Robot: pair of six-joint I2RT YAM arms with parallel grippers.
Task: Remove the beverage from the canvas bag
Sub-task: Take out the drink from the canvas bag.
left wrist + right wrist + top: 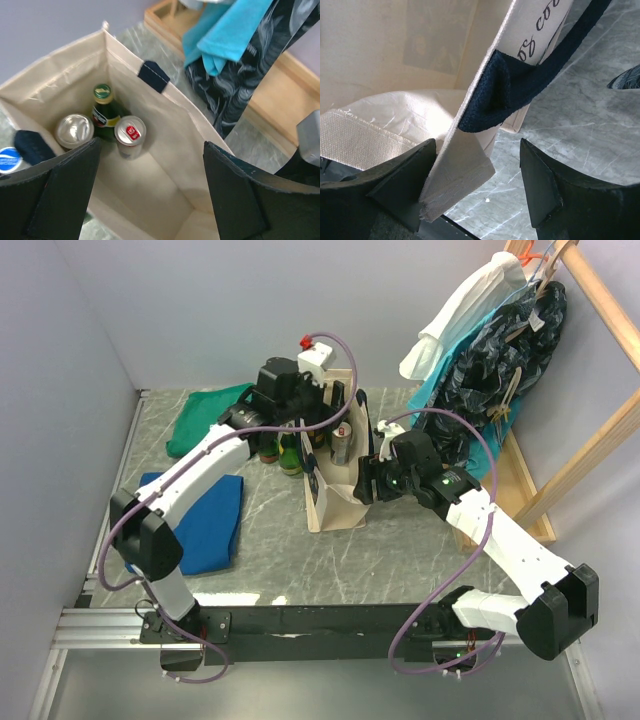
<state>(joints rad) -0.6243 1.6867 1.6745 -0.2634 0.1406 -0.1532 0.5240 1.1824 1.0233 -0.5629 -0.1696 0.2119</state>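
Note:
The cream canvas bag (335,505) stands upright mid-table with its mouth open. My left gripper (316,432) hovers open over that mouth, holding nothing. In the left wrist view its two fingers frame the bag's inside (165,130), where a green bottle (102,112), a silver can (74,131) and a can with a red tab (130,132) stand in the far corner. My right gripper (368,480) is at the bag's right rim. There its jaws are apart around the rim's folded corner (457,170), which rests against the left finger (402,182), below the navy handle (520,85).
Bottles (280,452) stand on the table left of the bag, and a blue can top (9,159) shows outside its wall. A green cloth (205,415) and a blue cloth (205,520) lie at left. Garments (490,340) hang on a wooden rack (590,440) at right.

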